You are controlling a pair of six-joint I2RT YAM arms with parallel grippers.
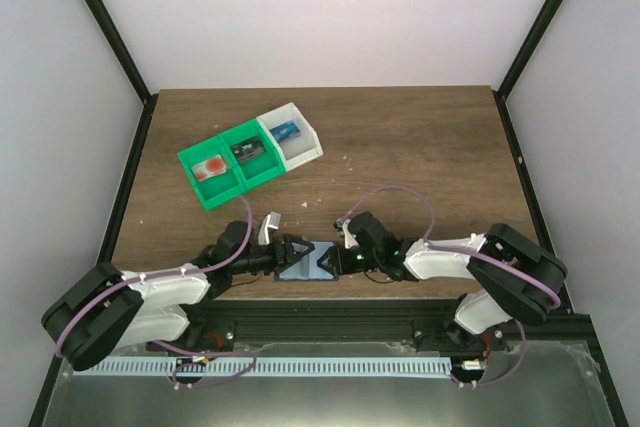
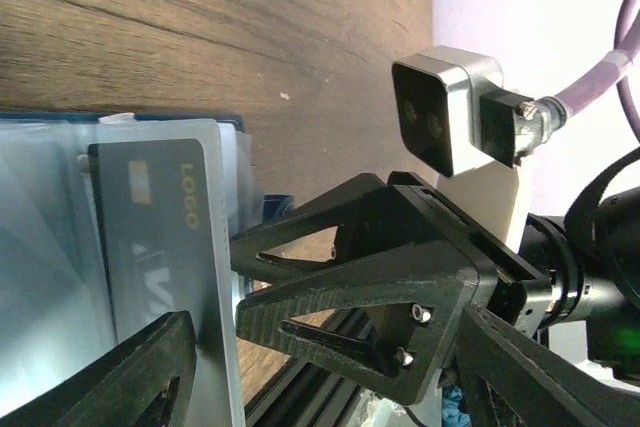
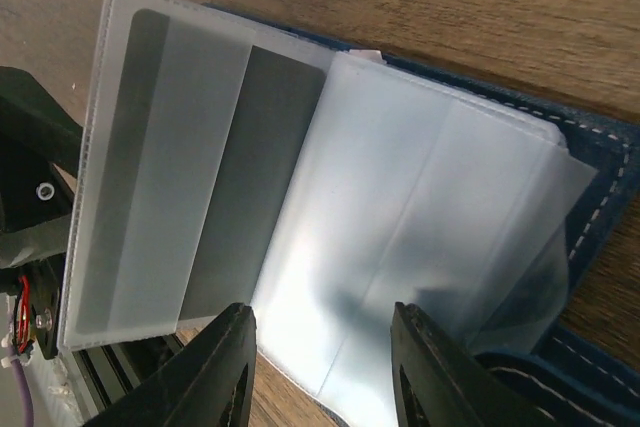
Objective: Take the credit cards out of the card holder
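Dark wood-grain table [image 1: 420,147] occupies the centre of the top view. Plain white walls [image 1: 330,7] enclose it, with black frame posts [image 1: 110,37] at upper left and upper right. Lighting is even.

My overhead feed reads bright and even, lit from above, with soft shadows on the table [image 1: 400,147]. On my right wrist feed the plastic sleeves [image 3: 400,247] glare milky white and the near fingers [image 3: 222,372] blur.

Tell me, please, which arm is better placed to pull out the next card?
Left, probably. The dark card in its clear sleeve lies beside the left tool, while the right tool straddles empty-looking sleeves of the card holder.
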